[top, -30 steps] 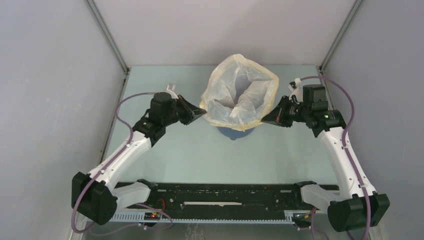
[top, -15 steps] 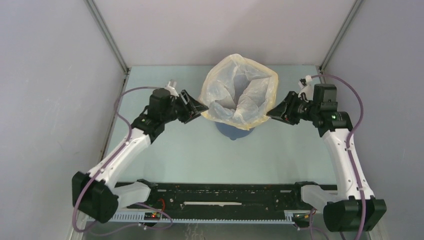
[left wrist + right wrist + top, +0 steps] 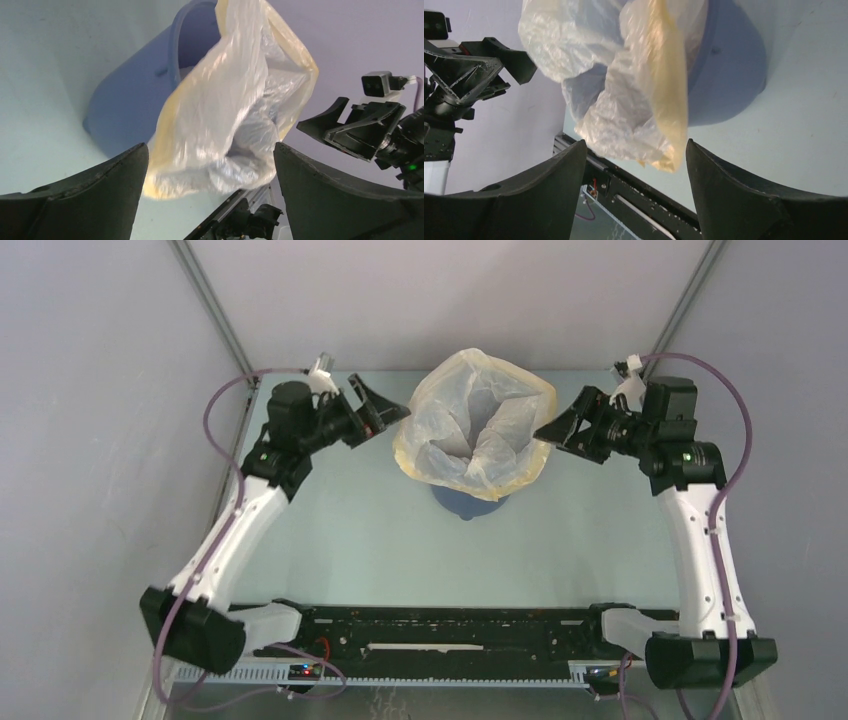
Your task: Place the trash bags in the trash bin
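A translucent yellowish-white trash bag (image 3: pixel 475 430) sits in the blue trash bin (image 3: pixel 470 506), its mouth spread wide and its yellow-banded rim draped over the bin's top. Only the bin's lower part shows in the top view. My left gripper (image 3: pixel 385 408) hovers open just left of the bag, clear of it. My right gripper (image 3: pixel 556 428) hovers open just right of the bag, also clear. In the left wrist view the bag (image 3: pixel 235 100) hangs over the bin (image 3: pixel 135 95) beyond my open fingers (image 3: pixel 95 195). The right wrist view shows the bag (image 3: pixel 624 85) and bin (image 3: pixel 729 75) past empty jaws.
The pale green table (image 3: pixel 380 540) is enclosed by grey walls with metal corner posts (image 3: pixel 215 315). A black rail (image 3: pixel 450 630) runs along the near edge between the arm bases.
Both grippers opened and let go of the bag's rim, then drew back outward and away from it. The bag stays draped over the bin.
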`<state>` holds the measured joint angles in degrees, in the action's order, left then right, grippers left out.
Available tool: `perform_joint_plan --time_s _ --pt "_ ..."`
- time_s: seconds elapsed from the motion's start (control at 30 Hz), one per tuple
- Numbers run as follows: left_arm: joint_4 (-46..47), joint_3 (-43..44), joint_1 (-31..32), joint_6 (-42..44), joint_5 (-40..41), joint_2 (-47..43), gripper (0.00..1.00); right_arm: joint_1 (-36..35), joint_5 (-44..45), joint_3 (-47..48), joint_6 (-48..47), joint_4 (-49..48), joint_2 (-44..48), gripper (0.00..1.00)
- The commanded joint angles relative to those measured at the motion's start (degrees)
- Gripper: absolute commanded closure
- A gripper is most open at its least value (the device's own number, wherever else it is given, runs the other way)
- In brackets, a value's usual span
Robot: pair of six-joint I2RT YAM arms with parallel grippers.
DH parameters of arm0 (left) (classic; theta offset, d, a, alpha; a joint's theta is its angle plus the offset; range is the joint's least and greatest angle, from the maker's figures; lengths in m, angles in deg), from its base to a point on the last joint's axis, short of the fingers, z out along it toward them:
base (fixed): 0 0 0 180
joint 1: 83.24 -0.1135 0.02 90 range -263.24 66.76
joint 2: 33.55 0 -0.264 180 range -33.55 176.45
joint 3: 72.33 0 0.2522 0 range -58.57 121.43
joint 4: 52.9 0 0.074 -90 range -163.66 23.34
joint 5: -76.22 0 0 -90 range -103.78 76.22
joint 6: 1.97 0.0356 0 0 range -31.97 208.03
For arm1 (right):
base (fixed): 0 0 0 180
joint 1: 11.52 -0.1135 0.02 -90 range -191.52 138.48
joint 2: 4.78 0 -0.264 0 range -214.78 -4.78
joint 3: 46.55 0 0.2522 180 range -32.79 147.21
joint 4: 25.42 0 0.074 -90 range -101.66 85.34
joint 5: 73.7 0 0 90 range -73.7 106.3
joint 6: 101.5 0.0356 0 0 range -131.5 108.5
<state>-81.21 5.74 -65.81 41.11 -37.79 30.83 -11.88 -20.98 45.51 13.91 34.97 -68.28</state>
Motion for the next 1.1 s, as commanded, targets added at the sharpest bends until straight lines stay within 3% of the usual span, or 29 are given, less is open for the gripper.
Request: perform_joint_plan --time_s 0.0,0.23,0.33,0.47,0.6,0.8,0.97,1.07 --pt "4.71 9.36 -1.13 0.95 -9.16 10.07 0.00 2.97 -0.54 5.69 -0.58 -0.37 -6.61 0.20" --pt "5.21 16.49 -1.11 4.16 -7.84 16.25 0.00 3.89 -1.77 16.64 -2.13 2.89 -15.31 0.23" --pt "6.20 17.30 -1.09 4.08 -6.89 18.79 0.09 4.22 -4.32 15.83 0.32 0.15 -16.40 0.31" --pt "13.11 15.98 -1.02 -2.27 -9.71 21.75 0.23 4.47 -6.87 14.85 3.93 -3.49 -17.64 0.46" --pt "13.68 14.74 -1.00 -3.78 -7.83 22.42 0.29 5.17 -8.08 15.98 4.78 -4.47 -19.45 0.58" --pt "13.96 15.01 -0.86 -5.46 -9.12 24.89 0.36 5.20 -7.47 17.36 3.63 -4.16 -21.23 0.70" --pt "12.77 15.22 -1.06 -5.70 -8.88 26.43 0.64 5.19 -7.73 16.20 4.94 -6.51 -22.99 0.91" --pt "12.13 15.65 -1.33 -6.31 -8.69 27.44 0.78 5.28 -7.72 17.05 4.59 -6.02 -24.58 0.98"
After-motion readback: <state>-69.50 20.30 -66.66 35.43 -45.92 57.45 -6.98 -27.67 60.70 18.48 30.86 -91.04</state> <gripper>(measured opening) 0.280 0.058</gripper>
